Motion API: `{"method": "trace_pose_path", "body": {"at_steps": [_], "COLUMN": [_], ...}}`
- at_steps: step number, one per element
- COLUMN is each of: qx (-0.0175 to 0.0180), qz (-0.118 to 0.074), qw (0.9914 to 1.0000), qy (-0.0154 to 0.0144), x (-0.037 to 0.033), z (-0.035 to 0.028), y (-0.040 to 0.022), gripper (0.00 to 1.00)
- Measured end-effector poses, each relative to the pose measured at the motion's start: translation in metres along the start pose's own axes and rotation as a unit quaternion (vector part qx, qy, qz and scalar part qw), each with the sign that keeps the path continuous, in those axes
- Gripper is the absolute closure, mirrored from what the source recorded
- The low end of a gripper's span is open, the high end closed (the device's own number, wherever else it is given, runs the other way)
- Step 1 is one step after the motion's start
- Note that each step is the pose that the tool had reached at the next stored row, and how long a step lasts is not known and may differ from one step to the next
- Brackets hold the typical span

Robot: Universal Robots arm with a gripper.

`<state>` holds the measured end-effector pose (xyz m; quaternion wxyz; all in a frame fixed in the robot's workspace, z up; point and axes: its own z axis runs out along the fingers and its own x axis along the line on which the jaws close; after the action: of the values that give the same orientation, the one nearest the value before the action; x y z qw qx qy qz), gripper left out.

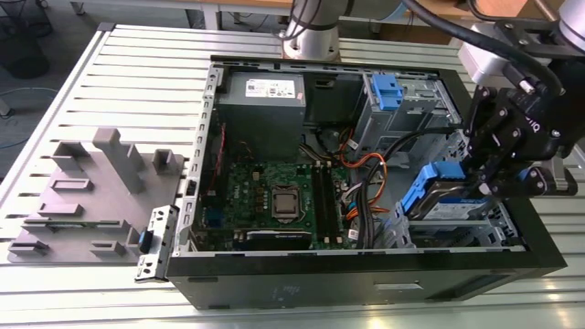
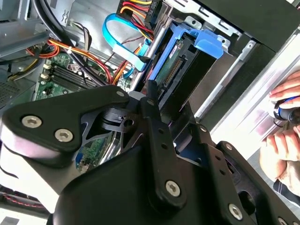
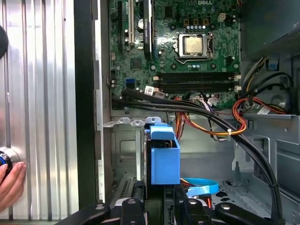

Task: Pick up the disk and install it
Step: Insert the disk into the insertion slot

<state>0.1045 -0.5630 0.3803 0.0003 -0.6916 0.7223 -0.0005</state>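
The disk (image 1: 445, 197), a silver drive with blue side rails and a blue-and-white label, sits tilted over the drive cage (image 1: 457, 229) in the right front corner of the open computer case (image 1: 366, 267). My black gripper (image 1: 481, 179) comes down from the exterior view's right and is shut on the disk's raised end. In the first wrist view the disk's blue rail (image 3: 164, 157) stands edge-on between the fingers (image 3: 132, 206). The second wrist view has the disk (image 2: 185, 65) reaching out past the gripper linkage toward the metal cage.
Inside the case are a grey power supply (image 1: 263, 103), the green motherboard (image 1: 283, 199), orange and black cables (image 1: 366, 171) and a bare blue clip (image 1: 386, 92) in the upper bay. A grey fixture (image 1: 92, 192) lies on the slatted table. A person's hand (image 3: 10, 183) rests beside the case.
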Motion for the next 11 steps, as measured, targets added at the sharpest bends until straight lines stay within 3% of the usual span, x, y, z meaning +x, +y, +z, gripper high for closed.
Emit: {"method": "trace_pose_path", "body": {"at_steps": [11], "qx": [0.0000], "qz": [0.000], "qw": [1.00000], "qy": [0.0000], "x": [0.0000], "z": [0.0196], "y": [0.0000], "gripper": [0.65]}}
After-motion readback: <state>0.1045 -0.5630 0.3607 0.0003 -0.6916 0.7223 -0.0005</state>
